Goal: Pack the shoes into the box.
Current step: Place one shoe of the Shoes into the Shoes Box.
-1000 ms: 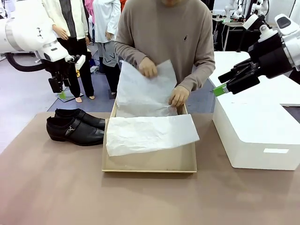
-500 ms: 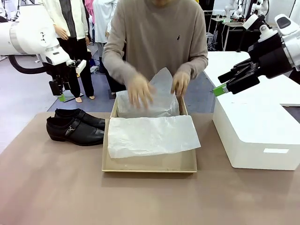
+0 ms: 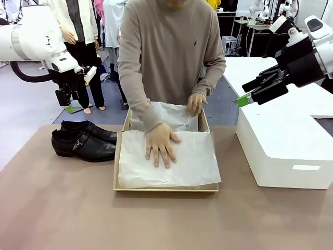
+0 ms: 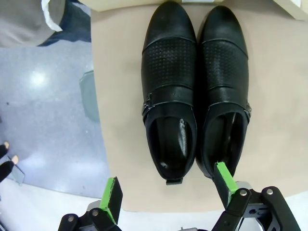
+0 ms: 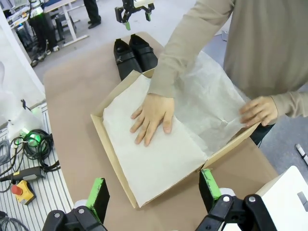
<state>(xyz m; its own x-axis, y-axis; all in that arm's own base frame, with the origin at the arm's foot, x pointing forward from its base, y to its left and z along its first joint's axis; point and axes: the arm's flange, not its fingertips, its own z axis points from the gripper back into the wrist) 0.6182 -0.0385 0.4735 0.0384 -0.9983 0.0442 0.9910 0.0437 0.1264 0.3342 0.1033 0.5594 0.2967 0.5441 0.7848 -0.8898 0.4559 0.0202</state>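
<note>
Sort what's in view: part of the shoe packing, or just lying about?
Job: pair of glossy black leather shoes; tan cardboard shoebox; crinkled white tissue paper lining it, pressed flat by the person's hand.
Lying about: large smooth white block right of the shoebox; red-and-yellow button box; black cables.

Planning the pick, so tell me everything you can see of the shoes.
The shoes are a glossy black leather pair with perforated vamps, side straps with small metal buckles and low heels. They stand upright, side by side, on the brown table, toes toward the cardboard box close by. Their openings look empty.
</note>
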